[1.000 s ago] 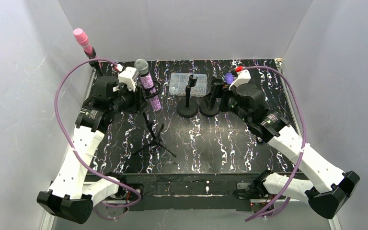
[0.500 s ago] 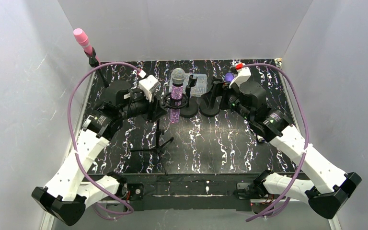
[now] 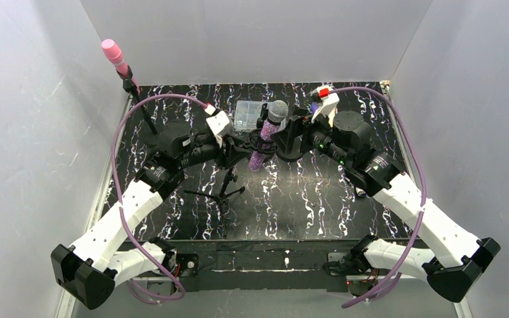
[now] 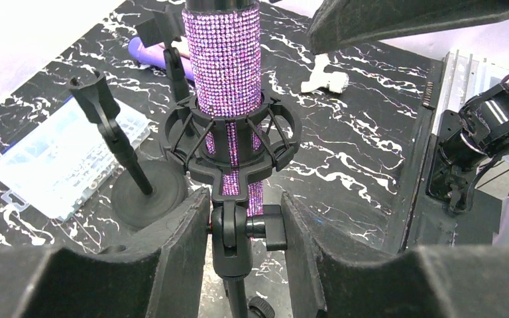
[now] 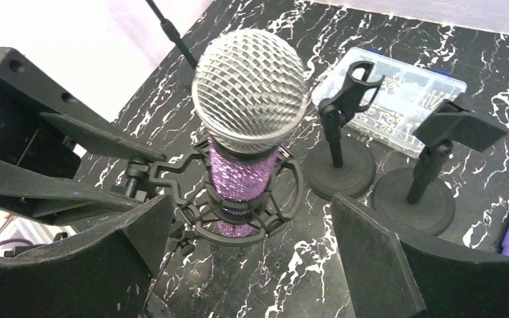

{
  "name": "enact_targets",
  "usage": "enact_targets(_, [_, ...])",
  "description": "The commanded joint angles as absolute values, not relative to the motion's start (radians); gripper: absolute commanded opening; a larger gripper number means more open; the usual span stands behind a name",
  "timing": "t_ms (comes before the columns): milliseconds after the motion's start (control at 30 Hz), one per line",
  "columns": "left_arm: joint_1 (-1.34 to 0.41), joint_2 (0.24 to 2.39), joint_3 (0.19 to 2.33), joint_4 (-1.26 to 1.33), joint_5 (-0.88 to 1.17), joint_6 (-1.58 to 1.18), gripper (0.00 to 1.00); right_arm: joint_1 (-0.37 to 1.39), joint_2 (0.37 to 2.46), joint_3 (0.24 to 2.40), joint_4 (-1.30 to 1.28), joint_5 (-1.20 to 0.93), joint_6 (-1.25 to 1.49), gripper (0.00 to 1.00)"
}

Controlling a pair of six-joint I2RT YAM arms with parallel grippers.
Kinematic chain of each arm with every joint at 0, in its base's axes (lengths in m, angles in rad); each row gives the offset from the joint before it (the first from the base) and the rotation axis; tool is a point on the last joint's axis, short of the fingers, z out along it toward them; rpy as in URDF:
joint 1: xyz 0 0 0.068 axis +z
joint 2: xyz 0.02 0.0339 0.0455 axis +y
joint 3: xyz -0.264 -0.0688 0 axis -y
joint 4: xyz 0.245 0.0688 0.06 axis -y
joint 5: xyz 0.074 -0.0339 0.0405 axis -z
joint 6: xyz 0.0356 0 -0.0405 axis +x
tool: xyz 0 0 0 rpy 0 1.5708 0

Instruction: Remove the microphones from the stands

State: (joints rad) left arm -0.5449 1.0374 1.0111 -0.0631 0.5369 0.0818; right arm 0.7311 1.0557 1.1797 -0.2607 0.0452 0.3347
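- we're looking at the purple glitter microphone (image 3: 268,129), which is sitting in the shock mount (image 4: 232,142) on top of the tripod stand (image 3: 222,192), near the middle of the marbled black table (image 3: 318,199)
- the mic is leaning a bit, its silver mesh head pointing toward the back right in the top view
- the left gripper (image 4: 242,225) is clamping narrowly on the tripod stand's swivel joint right under the shock mount, with a finger pressing on each side
- the right gripper (image 5: 252,225) is hanging wide open, its fingers (image 5: 371,258) flanking the mic and mount without touching either
- just behind the mic, a clip desk stand (image 5: 340,173) and a flat-top desk stand (image 5: 416,199) are standing side by side on round bases, with a clear parts box (image 5: 397,89) lying behind them
- a pink microphone (image 3: 114,53) is sticking up on its own stand at the back left corner
- something purple is peeking in at the right wrist view's edge, and we can't tell what it is
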Motion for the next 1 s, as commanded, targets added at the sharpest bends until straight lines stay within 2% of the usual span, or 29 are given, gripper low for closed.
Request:
enact_targets(0, [-0.552, 1.015, 0.97, 0.032, 0.549, 0.106, 0.0, 0.768, 1.07, 1.212, -0.172, 0.024, 0.272, 0.98])
enact_targets(167, [-0.554, 0.973, 0.932, 0.022, 0.536, 0.105, 0.0, 0.832, 1.126, 1.21, -0.113, 0.102, 0.262, 0.98])
enact_targets(400, [-0.554, 0.938, 0.915, -0.039, 0.536, 0.124, 0.0, 0.939, 1.174, 1.163, 0.07, 0.321, 0.262, 0.98])
enact_targets(500, [-0.555, 0.925, 0.914, -0.052, 0.528, 0.131, 0.0, 0.976, 1.177, 1.147, 0.128, 0.4, 0.258, 0.94])
enact_targets(667, [-0.554, 0.916, 0.916, -0.058, 0.524, 0.134, 0.0, 1.03, 1.192, 1.152, 0.14, 0.449, 0.245, 0.75])
enact_targets(867, [-0.554, 0.926, 0.937, -0.052, 0.526, 0.117, 0.0, 1.069, 1.192, 1.176, 0.139, 0.5, 0.198, 0.42])
enact_targets(967, [-0.554, 0.935, 0.959, -0.05, 0.524, 0.111, 0.0, 1.082, 1.193, 1.209, 0.131, 0.513, 0.172, 0.29])
